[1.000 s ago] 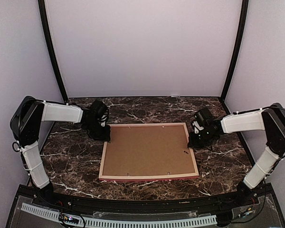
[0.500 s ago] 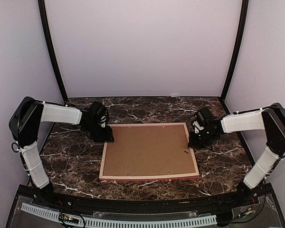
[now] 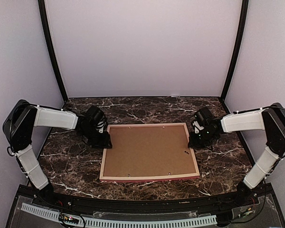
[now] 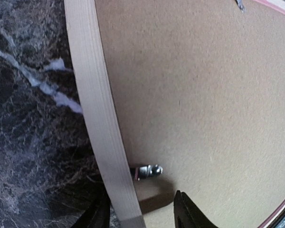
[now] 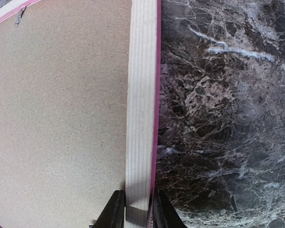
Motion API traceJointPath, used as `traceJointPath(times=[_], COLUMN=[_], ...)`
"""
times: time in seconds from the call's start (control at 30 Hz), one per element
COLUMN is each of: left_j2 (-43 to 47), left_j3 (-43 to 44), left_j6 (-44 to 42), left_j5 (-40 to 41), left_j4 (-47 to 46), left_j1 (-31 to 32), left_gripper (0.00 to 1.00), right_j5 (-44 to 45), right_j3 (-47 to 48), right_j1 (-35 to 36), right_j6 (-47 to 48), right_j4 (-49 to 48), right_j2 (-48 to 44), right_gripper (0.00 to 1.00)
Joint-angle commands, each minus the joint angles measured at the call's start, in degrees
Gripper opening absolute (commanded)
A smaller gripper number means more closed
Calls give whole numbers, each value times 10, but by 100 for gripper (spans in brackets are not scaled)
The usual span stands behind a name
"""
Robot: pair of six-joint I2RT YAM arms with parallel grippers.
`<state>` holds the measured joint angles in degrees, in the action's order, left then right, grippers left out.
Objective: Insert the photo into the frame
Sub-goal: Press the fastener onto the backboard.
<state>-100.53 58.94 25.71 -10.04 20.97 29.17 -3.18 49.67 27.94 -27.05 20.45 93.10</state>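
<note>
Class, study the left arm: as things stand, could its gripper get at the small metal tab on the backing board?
Probably yes. The left gripper hangs open astride the frame at its left rail, and the metal tab lies just ahead of its fingers on the backing board, with nothing over it.

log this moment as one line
pink wooden picture frame: face down | left pincer: open astride left rail | right pincer: pinching right rail | photo: unseen

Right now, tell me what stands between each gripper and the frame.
Nothing visible does. The right gripper closely flanks the right rail of the frame. The left gripper stands wider, open around the left rail. A brown backing board fills the frame's opening, though, and the photo is not in view.
</note>
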Motion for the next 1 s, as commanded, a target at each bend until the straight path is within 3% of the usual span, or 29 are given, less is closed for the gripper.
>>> traceJointPath(times=[0.0,0.17,0.37,0.97], left_j2=[27,24,36,35], left_j3=[-31,-39,-52,-68], left_j6=[-4,-1,19,44], left_j5=[-14,-19,-6,-1], left_j4=[6,-6,-22,-39], left_j1=[2,2,5,12], left_gripper=[43,31,24,13], right_j5=[-4,-8,-26,-23], right_j3=[5,4,5,-35], right_j1=[-2,-2,-2,42], right_j6=[-6,-13,-25,-7], right_j4=[9,7,5,46], right_j2=[1,-6,-29,-58], right_gripper=[24,34,48,56])
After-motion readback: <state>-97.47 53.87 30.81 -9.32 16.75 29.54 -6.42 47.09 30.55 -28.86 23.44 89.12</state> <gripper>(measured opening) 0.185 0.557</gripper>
